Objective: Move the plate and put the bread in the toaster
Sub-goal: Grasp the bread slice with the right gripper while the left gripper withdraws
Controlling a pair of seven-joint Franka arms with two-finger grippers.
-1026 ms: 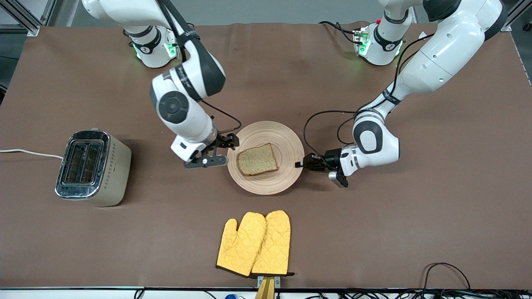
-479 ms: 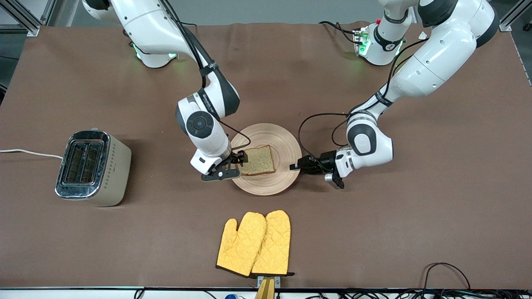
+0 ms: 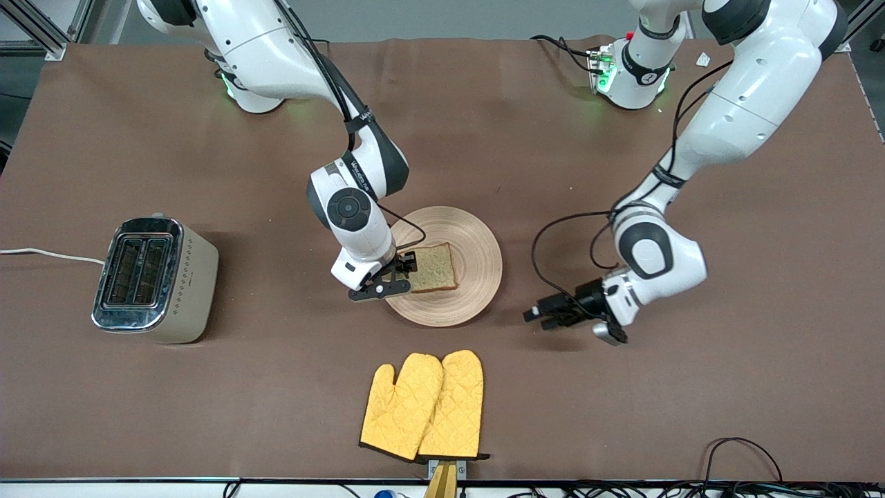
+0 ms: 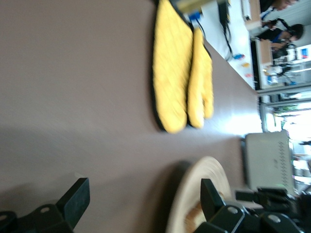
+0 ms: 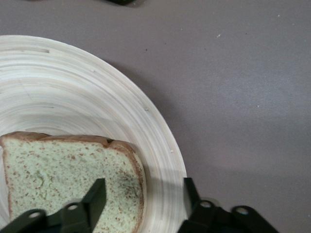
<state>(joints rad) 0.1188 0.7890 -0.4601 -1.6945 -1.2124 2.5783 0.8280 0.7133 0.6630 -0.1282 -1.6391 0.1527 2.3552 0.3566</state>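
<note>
Right tool [image 3: 399,271] low over plate [image 3: 477,242] edge, fingers [image 5: 92,201] astride bread [image 3: 434,268] corner, partly spread, no grip seen. Bread flat on plate, mid-desk [image 3: 622,429]. Left tool [image 3: 543,317] spread wide, empty, just above desk beside plate. Toaster [image 3: 155,280] at right arm's end. Yellow mitts [image 3: 423,404] nearer camera. No readable labels.

Pale ringed plate [image 3: 477,238], speckled greenish bread [image 3: 435,266], cream dotted toaster [image 3: 190,277], yellow quilted mitts [image 3: 425,404].
</note>
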